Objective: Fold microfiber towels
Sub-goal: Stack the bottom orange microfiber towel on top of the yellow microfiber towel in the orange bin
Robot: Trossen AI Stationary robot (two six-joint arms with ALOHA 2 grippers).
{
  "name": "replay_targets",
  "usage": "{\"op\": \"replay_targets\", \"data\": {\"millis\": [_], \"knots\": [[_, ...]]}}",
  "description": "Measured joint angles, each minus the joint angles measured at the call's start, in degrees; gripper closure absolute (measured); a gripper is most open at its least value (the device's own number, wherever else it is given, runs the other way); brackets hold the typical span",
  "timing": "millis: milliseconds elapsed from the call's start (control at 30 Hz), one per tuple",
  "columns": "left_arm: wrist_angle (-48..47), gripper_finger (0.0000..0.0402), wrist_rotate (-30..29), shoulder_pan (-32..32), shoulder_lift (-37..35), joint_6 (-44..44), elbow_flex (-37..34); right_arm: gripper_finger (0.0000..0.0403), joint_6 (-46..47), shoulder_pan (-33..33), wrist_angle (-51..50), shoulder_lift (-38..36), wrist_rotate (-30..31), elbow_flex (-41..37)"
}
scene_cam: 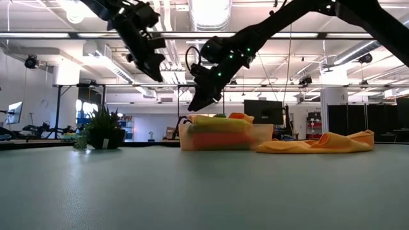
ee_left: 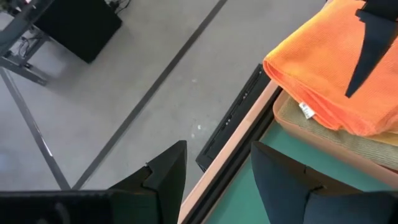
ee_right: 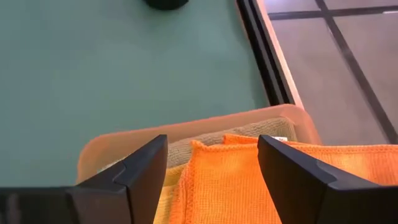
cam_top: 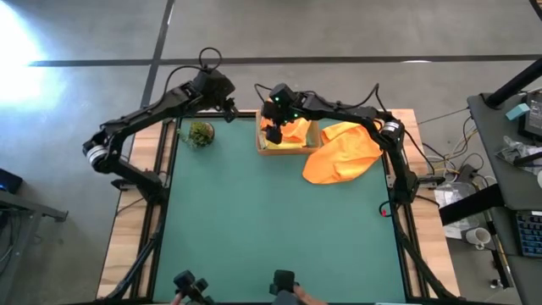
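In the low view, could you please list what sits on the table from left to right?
Small potted plant → tray holding stacked folded towels → loose orange towel lying crumpled on the mat.

Right arm reaches in from its side, elbow bent, wrist pitched down, and the right gripper (cam_top: 273, 129) hangs just over the tray, fingers (ee_right: 144, 167) spread wide with nothing between them. Left arm stretches across the far edge; the left gripper (cam_top: 230, 105) hovers raised there, fingers (ee_left: 168, 171) apart, holding nothing.
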Motion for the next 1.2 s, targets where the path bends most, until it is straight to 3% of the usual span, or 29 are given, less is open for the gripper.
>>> {"op": "replay_targets", "data": {"millis": [167,533,667,767,967,1200], "knots": [[0.0,0.0237,0.0,0.0,-0.7,0.0,-0.2,0.0163,0.6,0.8,0.0,0.3,5.4,-0.2],[-1.8,0.0237,0.1,0.0,-0.7,2.9,-0.2,0.0163,5.7,2.0,1.8,4.1,10.2,-0.3],[-1.8,0.0237,0.1,0.0,-0.7,2.9,-0.2,0.0164,7.4,2.0,1.7,5.3,16.7,-0.3],[-2.0,0.0237,0.1,0.0,-0.7,2.9,-0.3,0.0171,7.5,2.0,1.8,6.0,17.5,-0.3],[-2.7,0.0237,0.1,0.0,-0.7,3.0,-0.3,0.0206,10.3,2.1,1.9,6.6,17.8,-0.3],[-3.0,0.0237,0.2,0.0,-0.7,3.0,-0.8,0.0290,11.0,2.1,2.1,6.6,20.9,-0.3]]}}
